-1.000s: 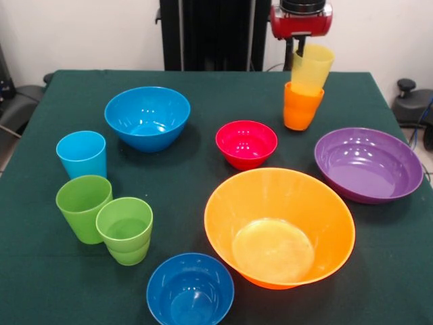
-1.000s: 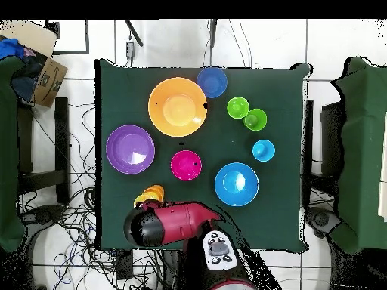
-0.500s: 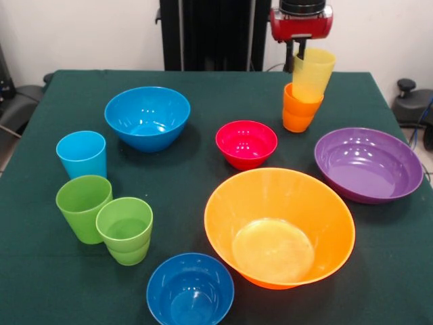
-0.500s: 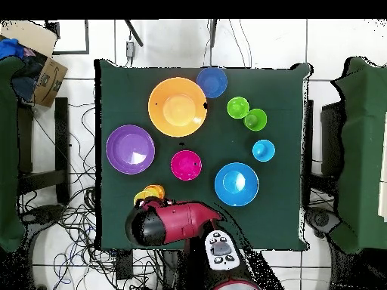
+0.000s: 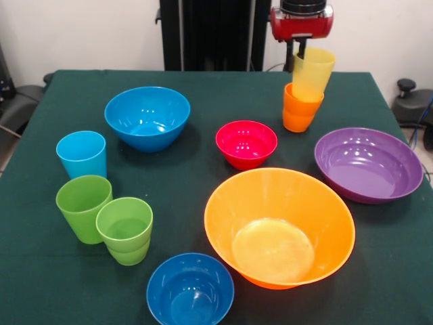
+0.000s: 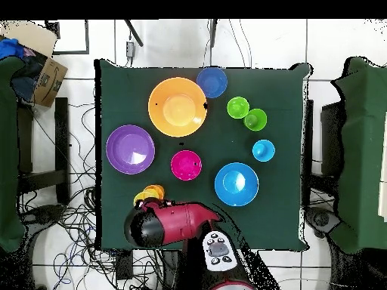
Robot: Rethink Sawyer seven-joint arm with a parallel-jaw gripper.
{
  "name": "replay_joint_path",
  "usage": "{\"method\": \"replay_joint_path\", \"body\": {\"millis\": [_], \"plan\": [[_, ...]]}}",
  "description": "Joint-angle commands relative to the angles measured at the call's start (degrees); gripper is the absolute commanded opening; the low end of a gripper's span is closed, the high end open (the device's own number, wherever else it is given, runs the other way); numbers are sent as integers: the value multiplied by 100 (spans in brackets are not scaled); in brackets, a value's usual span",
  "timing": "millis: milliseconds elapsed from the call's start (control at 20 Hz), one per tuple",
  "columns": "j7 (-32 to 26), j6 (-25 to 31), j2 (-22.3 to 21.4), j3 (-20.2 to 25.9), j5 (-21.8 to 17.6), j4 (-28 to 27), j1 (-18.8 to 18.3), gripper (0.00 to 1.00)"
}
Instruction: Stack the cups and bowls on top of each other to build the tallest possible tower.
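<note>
Arm (image 6: 170, 224) seen at lower centre of the overhead view: glossy red shell, rounded, with a black end cap at its left. A grey-white panel (image 6: 217, 250) with small dark buttons is seen just below-right of it. In the front view, top right, a red housing (image 5: 302, 21) with a black ring above and a thin dark stem (image 5: 298, 50) below is seen.

A front camera looks down across the green table (image 5: 203, 101) toward the arm; an overhead camera looks straight down, both sharing the table (image 6: 204, 219).
</note>
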Motion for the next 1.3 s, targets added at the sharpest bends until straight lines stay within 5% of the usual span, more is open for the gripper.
{"method": "replay_joint_path", "body": {"millis": [50, 1300], "plan": [[284, 127, 279, -34, -369, -166, 133, 0], [543, -609, 405, 414, -292, -78, -84, 0]]}}
